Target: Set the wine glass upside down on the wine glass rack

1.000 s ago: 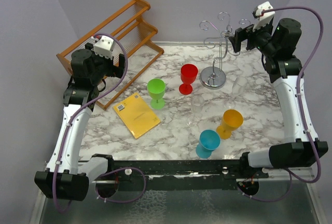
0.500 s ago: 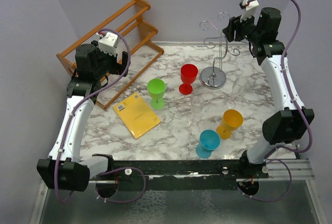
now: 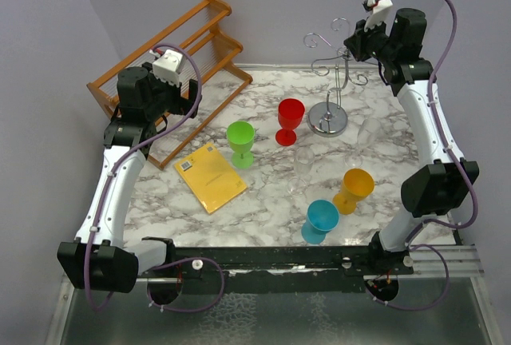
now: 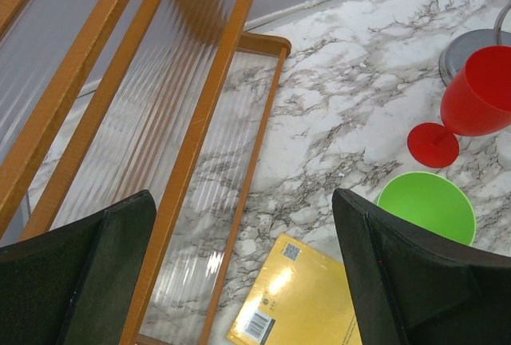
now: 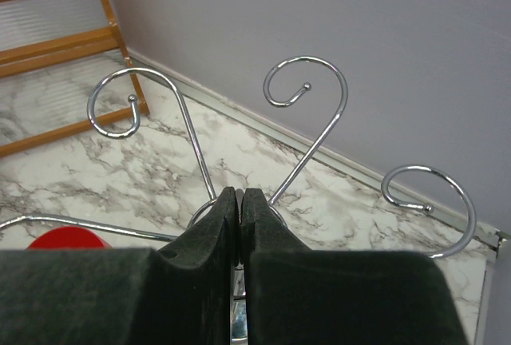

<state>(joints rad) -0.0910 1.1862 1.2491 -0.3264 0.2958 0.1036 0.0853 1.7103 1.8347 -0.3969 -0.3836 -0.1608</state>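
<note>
Meeting tip to tip, the fingers of the right gripper point(image 5: 240, 193) leave no gap in the right wrist view; they sit at the crown of the wine glass rack point(image 3: 328, 120), where its curled arms fan out; whether a strand of wire is nipped between them cannot be told. The left gripper point(image 4: 241, 201) hangs spread wide and empty above the slatted wooden rack point(image 4: 200, 121); a yellow packet point(image 4: 297, 307) lies just below it on the marble table point(image 3: 263, 221).

Neither gripper has a glass. A clear wine glass point(image 3: 299, 169) stands upright mid-table, apart from the rack's round base; a second clear glass point(image 3: 369, 131) stands near that base on its right; a red goblet point(image 3: 289, 120), a green goblet point(image 3: 240, 142), an orange goblet point(image 3: 355, 186) and a blue goblet point(image 3: 320, 219) stand around them; which one is meant the pictures do not settle.

As a judgement, a clear glass would likely be light, stiff, slick and brittle, and top-heavy once inverted. The stem, close under the bowl, looks the safest hold, since the foot must rest on the curl of a single wire arm and the bowl hang down. The rack itself looks light on a narrow base and may tip or skate if pushed.
</note>
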